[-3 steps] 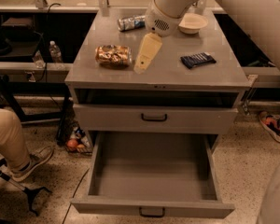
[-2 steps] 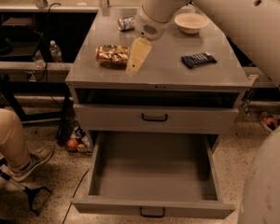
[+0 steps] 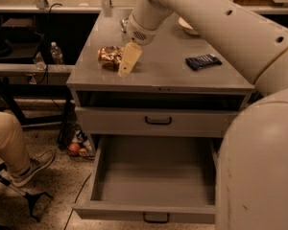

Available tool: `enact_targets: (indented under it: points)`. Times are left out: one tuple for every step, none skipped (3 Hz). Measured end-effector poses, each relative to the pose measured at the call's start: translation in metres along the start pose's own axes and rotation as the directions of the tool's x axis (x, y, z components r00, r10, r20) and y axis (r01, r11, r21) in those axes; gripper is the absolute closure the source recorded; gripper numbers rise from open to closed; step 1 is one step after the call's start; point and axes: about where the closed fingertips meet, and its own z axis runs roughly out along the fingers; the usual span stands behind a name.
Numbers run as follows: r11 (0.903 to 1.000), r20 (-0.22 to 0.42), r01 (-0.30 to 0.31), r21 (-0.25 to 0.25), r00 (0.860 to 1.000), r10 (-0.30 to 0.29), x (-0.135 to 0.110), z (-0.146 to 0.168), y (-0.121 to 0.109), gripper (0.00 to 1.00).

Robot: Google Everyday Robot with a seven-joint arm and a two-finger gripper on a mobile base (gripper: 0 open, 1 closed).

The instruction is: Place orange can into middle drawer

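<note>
The orange can point(image 3: 110, 56) seems to lie on its side at the near left of the cabinet top point(image 3: 168, 75). The gripper point(image 3: 126, 64) hangs just to its right, tip close to the surface, and I cannot tell whether its jaws are wide or narrow. For a sound pickup it should centre over the can's body and close squarely, since a glancing touch could roll the can left toward the edge. It should then lift well clear before carrying the can near and down into the open middle drawer point(image 3: 153, 178).
</note>
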Motion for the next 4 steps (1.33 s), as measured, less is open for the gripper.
enact_targets:
  points:
    - [0.9999,0.002,-0.013,0.005,1.000,0.013,-0.004,0.014,-0.008,0.00]
    - [0.9992,0.002,-0.041,-0.004,0.999,0.041,-0.005,0.030,-0.015,0.00]
    - [0.9977,0.012,-0.065,-0.016,0.998,0.066,-0.007,0.043,-0.020,0.03]
    - [0.9970,0.020,-0.074,-0.023,0.997,0.075,-0.008,0.048,-0.021,0.26]
